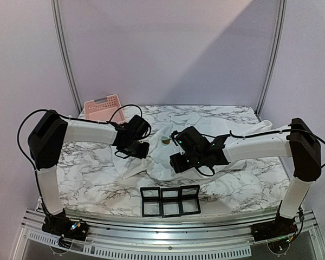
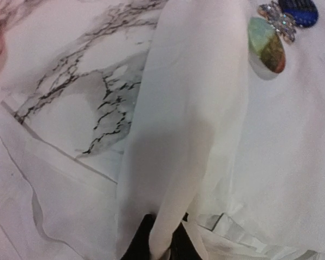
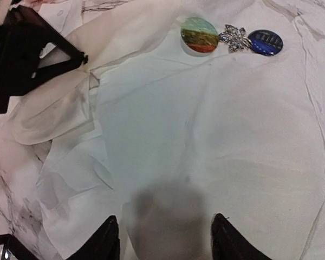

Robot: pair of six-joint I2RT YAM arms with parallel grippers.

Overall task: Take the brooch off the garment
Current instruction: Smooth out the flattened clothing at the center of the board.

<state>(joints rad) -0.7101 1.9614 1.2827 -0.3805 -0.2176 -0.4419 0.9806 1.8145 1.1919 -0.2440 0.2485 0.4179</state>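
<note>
The white garment (image 1: 132, 167) lies wrinkled across the marble table. The brooch (image 3: 231, 39) is pinned on it: a green-orange oval, a silver flower and a blue oval in a row. It also shows in the left wrist view, brooch (image 2: 279, 30), and from above, brooch (image 1: 166, 140). My left gripper (image 2: 163, 238) is shut on a raised fold of the garment (image 2: 195, 108), to the left of the brooch. My right gripper (image 3: 165, 238) hangs open over flat cloth (image 3: 216, 135), short of the brooch, with nothing between its fingers.
A pink basket (image 1: 102, 106) stands at the back left of the marble table (image 1: 86, 179). A black rack of three square frames (image 1: 170, 200) sits near the front edge, between the two arm bases. The left gripper's black body (image 3: 21, 59) shows in the right wrist view.
</note>
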